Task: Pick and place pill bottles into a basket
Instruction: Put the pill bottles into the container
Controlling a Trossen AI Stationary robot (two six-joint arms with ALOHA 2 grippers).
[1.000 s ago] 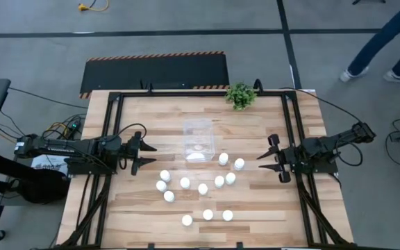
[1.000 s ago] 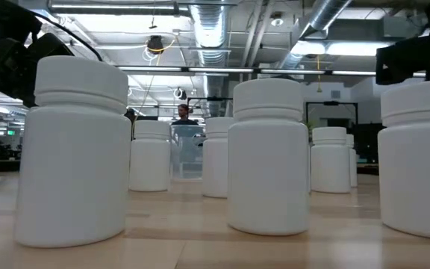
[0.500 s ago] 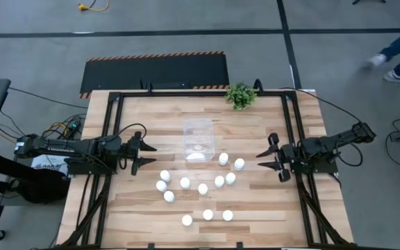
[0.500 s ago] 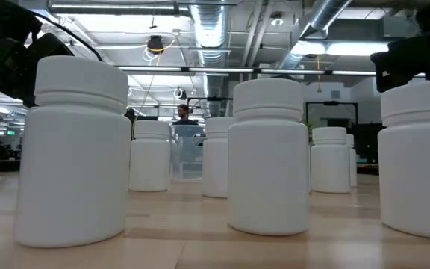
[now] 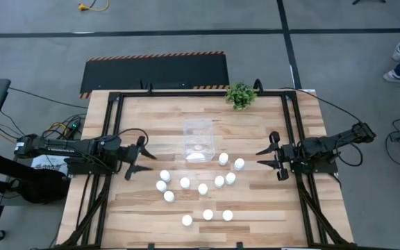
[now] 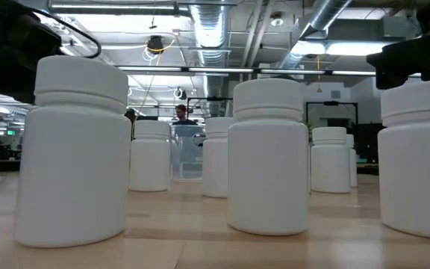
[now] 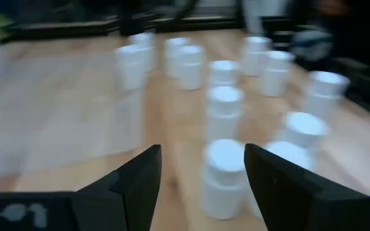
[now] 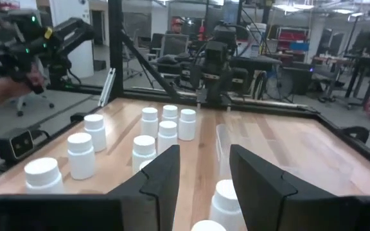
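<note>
From above, 12 white pill bottles stand scattered across the wooden table, just below the clear basket, which is empty. The table-level view shows towering bottles and a distant person. The left gripper reaches in low from the left edge, fingers apart and empty, angled toward the nearest bottles. The right gripper waits at the right edge, its fingers part open, empty.
</note>
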